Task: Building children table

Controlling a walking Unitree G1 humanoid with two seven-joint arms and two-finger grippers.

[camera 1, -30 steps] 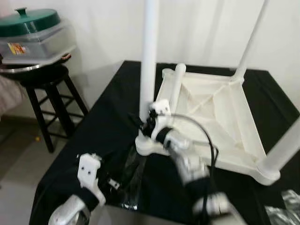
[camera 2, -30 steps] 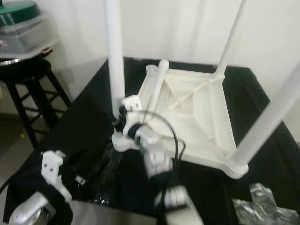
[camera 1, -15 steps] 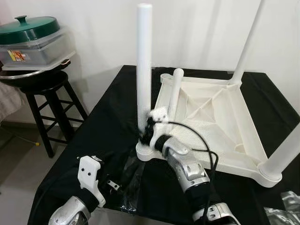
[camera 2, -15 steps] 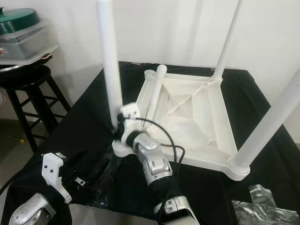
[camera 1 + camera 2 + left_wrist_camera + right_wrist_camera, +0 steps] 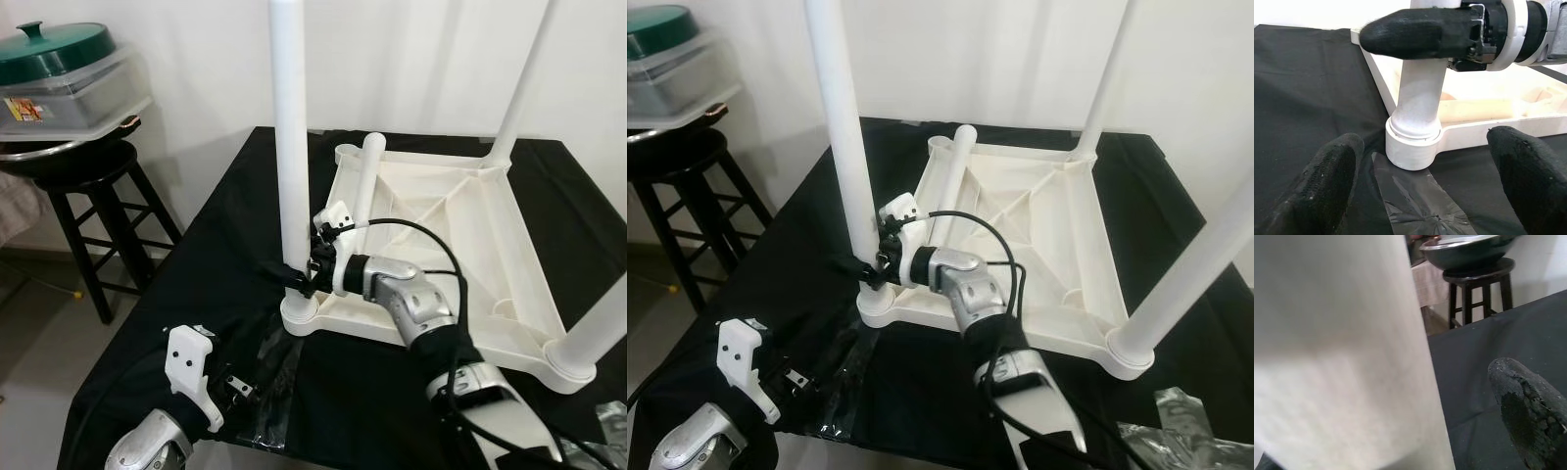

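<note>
I see the upturned white tabletop (image 5: 460,235) mid-desk (image 5: 230,235); bare black cloth lies at 9 o'clock. My right gripper (image 5: 297,277) stands open around the near-left leg (image 5: 292,147) just above its socket. My left gripper (image 5: 1425,181) hangs spread wide, empty, facing that socket.

Silver jointed right arm (image 5: 421,313), black looping cable (image 5: 411,227), white wrist housings, coarse black claw fingers (image 5: 1332,171)

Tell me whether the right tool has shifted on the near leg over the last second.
Yes. The right tool now stands open around the near white leg a little higher above its corner socket, with the arm swung round to reach in from the tabletop side.
</note>
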